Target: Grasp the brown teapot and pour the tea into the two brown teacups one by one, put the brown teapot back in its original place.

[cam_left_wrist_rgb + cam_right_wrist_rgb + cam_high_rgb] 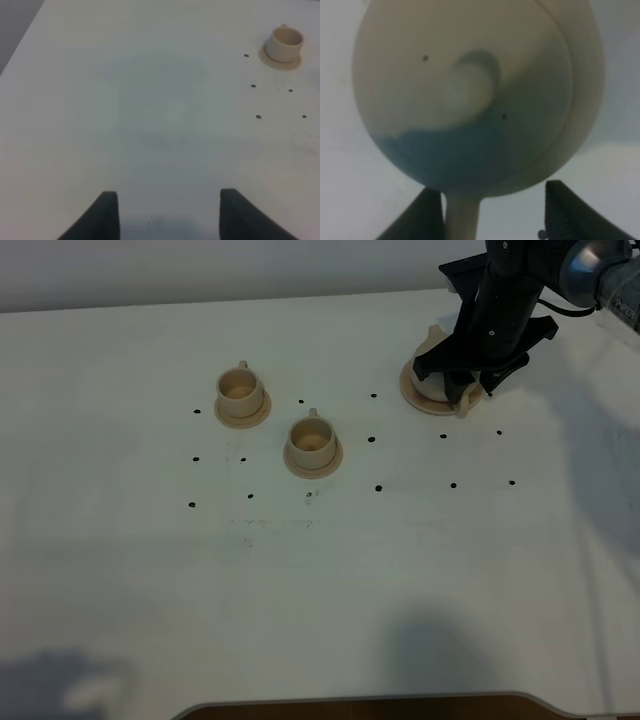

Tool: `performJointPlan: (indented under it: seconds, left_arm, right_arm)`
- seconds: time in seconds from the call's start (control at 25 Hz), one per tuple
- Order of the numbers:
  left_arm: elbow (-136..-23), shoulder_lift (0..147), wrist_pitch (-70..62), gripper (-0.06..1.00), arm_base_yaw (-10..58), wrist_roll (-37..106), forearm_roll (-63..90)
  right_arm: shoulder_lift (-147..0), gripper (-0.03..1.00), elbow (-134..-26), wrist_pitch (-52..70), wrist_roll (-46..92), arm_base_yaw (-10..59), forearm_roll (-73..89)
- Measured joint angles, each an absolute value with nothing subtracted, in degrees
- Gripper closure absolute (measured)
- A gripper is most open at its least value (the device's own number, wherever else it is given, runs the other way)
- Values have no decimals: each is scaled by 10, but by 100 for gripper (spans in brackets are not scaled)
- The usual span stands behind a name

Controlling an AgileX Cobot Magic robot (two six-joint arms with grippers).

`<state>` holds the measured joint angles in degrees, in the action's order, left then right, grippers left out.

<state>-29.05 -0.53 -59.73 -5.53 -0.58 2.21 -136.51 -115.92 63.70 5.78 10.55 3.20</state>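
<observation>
The brown teapot (428,383) sits on its wide saucer, the original place (412,392), at the back right of the table, mostly hidden by my right arm. My right gripper (463,388) hangs straight over it. In the right wrist view the teapot (465,95) fills the frame, lid knob upward. Its loop handle (462,215) lies between the open fingers of the right gripper (492,215), close to one finger and apart from the other. The two brown teacups (240,390) (311,440) stand on their saucers left of centre. My left gripper (170,215) is open over bare table, with one teacup (285,42) far ahead.
Small black dots (372,439) mark the white tabletop (320,580) around the cups and the teapot. The table's front edge (360,702) shows along the near side. My left arm is outside the exterior view.
</observation>
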Motion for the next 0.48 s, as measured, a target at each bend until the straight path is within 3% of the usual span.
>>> performJointPlan:
  seconds: [0.28,0.48]
  left_arm:
    - [-291,-5,-597,46,-55,-6,22]
    - [-291,-5,-597,46,-55,-6,22]
  right_arm:
    - [-1365,63,-1159,637,58,106,33]
    - [-1365,79,-1159,637,64,106,30]
